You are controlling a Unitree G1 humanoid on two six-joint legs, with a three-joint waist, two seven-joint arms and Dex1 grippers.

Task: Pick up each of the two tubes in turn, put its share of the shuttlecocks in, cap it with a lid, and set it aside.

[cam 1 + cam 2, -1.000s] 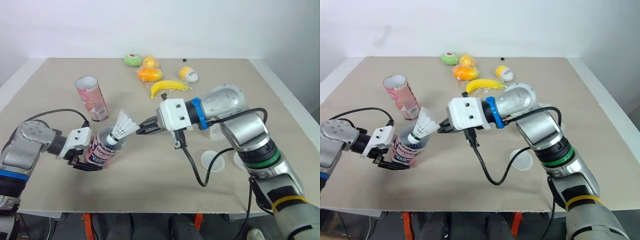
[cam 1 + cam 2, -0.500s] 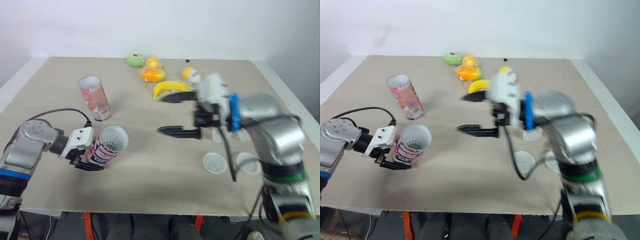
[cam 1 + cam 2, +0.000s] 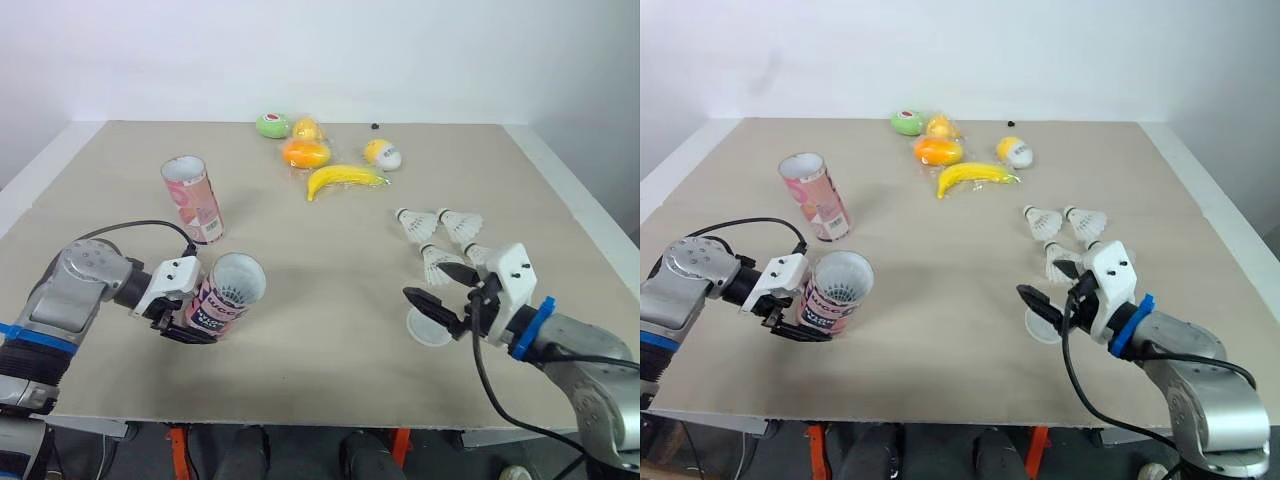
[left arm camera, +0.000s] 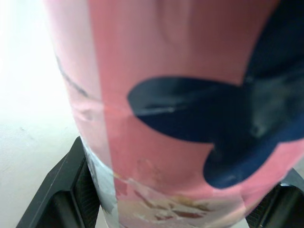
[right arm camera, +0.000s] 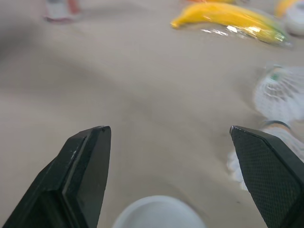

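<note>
My left gripper [image 3: 192,314] is shut on a pink tube [image 3: 226,293], holding it tilted just above the table with its open mouth facing up and to the right. Up close, the tube [image 4: 180,118] sits between the black fingers [image 4: 61,190]. A second pink tube [image 3: 192,198] stands upright behind it. Several white shuttlecocks [image 3: 412,224] lie at the right. My right gripper [image 3: 435,287] hovers open and empty just in front of them, over a white lid [image 3: 428,327]. That lid [image 5: 159,211] lies below the open fingers [image 5: 90,156].
A banana [image 3: 342,178], an orange fruit [image 3: 305,153], a green fruit [image 3: 272,125] and a yellow-and-white toy [image 3: 381,153] lie at the back of the beige table [image 3: 320,380]. The table's front edge runs close under both arms.
My right gripper released the shuttlecock into the held tube, opened, and swung back right to hover over the lid. The left gripper kept its hold on the tube.
</note>
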